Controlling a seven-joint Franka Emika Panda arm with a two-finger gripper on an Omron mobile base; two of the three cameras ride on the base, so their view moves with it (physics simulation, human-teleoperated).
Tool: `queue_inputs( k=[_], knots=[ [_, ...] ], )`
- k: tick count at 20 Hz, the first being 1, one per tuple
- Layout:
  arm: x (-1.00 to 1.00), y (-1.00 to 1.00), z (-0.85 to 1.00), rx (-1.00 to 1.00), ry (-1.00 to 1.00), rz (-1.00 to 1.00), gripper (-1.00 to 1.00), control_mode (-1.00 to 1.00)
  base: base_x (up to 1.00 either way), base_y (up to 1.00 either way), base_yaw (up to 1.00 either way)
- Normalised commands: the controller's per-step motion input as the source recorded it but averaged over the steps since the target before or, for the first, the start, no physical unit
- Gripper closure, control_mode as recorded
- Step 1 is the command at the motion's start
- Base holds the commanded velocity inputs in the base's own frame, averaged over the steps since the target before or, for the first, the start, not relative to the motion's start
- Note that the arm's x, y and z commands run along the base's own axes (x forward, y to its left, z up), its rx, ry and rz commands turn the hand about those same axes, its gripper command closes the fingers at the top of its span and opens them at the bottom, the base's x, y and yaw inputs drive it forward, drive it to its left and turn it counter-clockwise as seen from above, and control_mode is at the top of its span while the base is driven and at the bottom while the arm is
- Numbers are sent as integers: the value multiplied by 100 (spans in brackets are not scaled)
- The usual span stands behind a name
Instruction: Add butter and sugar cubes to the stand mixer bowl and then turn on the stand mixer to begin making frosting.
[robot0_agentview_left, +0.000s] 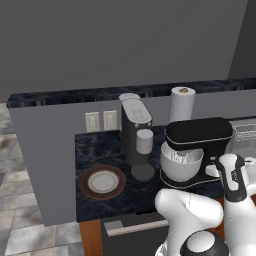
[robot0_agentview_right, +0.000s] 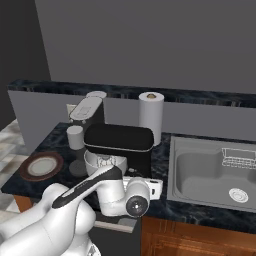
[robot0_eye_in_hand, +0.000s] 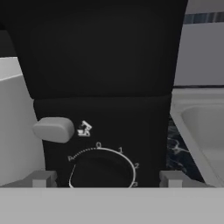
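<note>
The black stand mixer (robot0_agentview_left: 199, 132) (robot0_agentview_right: 119, 138) stands on the dark counter with the off-white stand mixer bowl (robot0_agentview_left: 181, 167) (robot0_agentview_right: 100, 167) under its head. In the hand view the mixer's side (robot0_eye_in_hand: 100, 65) is very close, with a grey lever (robot0_eye_in_hand: 53, 129) and a numbered speed dial (robot0_eye_in_hand: 103, 170). My gripper (robot0_eye_in_hand: 107, 179) is open right at that dial, its fingertips (robot0_eye_in_hand: 42, 178) wide apart on either side of it and nothing between them. The bowl's wall (robot0_eye_in_hand: 13, 122) shows at the left. The butter and the sugar cubes are out of view.
A dark grey coffee machine (robot0_agentview_left: 136, 130) (robot0_agentview_right: 87, 112) with a light grey spout stands left of the mixer. A brown-rimmed plate (robot0_agentview_left: 102, 182) (robot0_agentview_right: 41, 166) lies further left. A paper towel roll (robot0_agentview_left: 181, 104) (robot0_agentview_right: 151, 116) stands behind. The sink (robot0_agentview_right: 210, 172) (robot0_eye_in_hand: 201, 127) lies right.
</note>
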Motion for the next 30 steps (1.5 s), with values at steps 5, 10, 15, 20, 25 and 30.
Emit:
queue_inputs(
  k=[5,10,15,20,25,30],
  knots=[
    [0,0,0,0,0,0,100,-100,0,0,0],
    [0,0,0,0,0,0,100,-100,0,0,0],
    [0,0,0,0,0,0,100,-100,0,0,0],
    [0,0,0,2,1,0,100,-100,0,0,0],
    [0,-1,0,3,0,0,100,-100,0,0,0],
    [0,0,0,0,1,0,100,-100,0,0,0]
  ],
)
